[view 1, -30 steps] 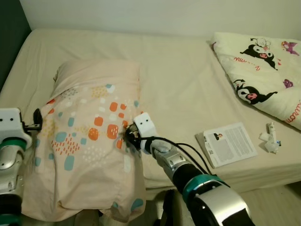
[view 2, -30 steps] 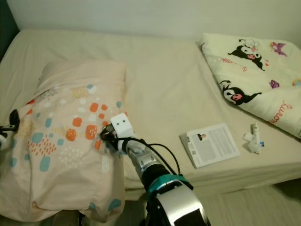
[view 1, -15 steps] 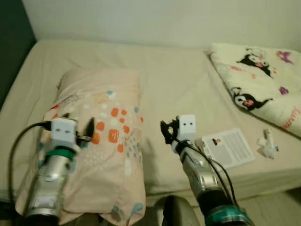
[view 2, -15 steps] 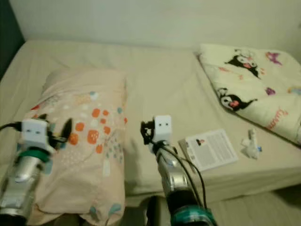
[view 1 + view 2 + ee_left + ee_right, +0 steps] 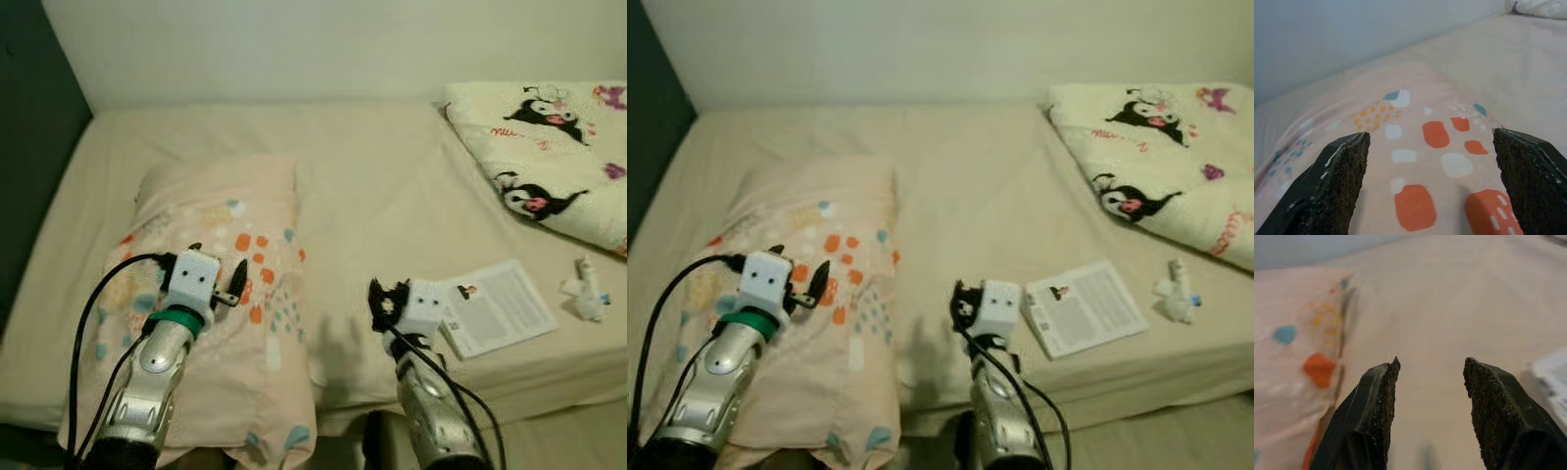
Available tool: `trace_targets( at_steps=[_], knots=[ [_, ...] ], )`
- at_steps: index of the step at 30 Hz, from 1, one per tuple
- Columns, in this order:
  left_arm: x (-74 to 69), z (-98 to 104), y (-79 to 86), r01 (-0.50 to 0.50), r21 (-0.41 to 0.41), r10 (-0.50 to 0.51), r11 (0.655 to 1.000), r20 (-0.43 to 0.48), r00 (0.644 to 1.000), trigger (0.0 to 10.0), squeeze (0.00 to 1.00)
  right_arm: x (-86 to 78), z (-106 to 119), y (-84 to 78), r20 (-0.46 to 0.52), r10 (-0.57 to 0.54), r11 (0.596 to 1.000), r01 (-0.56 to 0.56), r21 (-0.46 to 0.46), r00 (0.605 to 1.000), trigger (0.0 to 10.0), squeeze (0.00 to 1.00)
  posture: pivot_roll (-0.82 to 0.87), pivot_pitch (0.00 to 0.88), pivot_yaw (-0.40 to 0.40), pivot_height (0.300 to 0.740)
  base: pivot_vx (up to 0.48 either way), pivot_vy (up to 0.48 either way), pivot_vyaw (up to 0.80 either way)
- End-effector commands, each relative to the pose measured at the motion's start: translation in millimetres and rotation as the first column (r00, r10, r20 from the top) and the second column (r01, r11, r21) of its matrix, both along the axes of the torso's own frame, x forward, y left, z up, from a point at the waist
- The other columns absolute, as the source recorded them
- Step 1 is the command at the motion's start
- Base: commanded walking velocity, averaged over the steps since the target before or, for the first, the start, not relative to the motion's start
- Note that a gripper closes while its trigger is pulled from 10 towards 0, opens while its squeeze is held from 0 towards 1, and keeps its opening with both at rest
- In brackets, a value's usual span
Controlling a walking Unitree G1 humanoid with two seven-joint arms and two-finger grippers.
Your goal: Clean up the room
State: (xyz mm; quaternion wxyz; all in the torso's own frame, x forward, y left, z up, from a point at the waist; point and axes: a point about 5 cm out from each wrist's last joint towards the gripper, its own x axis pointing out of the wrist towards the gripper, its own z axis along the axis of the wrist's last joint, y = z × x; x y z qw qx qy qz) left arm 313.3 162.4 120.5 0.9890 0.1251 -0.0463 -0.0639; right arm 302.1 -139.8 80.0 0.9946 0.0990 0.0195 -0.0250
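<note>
Peach fabric dotted with orange and teal marks the pillow (image 5: 211, 284), which lies on the left side of the beige bed (image 5: 382, 186), its near end drooping over the mattress edge. The left gripper (image 5: 1430, 186) hovers just above it with its fingers wide apart, holding nothing. The right gripper (image 5: 1427, 382) hangs over bare sheet between the pillow and a printed book (image 5: 493, 305), its fingers also apart and empty. Farther right, a small crumpled white scrap (image 5: 585, 291) sits near the mattress edge, below a folded cartoon-print blanket (image 5: 549, 147). Both loose items appear not yet collected. The book looks thick and lies flat on soft bedding, so I judge a pinch could catch the sheet beneath it or merely push it along. Its near corner lies close to the edge, and a nudge might send it to the floor. The overhanging pillow could likewise slide off if brushed.
</note>
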Motion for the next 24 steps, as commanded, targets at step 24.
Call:
trace_targets(
  at_steps=[24],
  knots=[
    [-11.7,-30,14.5,-0.13,0.024,0.132,0.991,-0.111,0.985,10.0,0.0,4.5,-15,9.9,-0.159,0.041,0.999,-0.036,0.038,0.986,10.0,0.0,0.1,0.0,0.032,0.72,0.0,0.0,0.0]
  ],
)
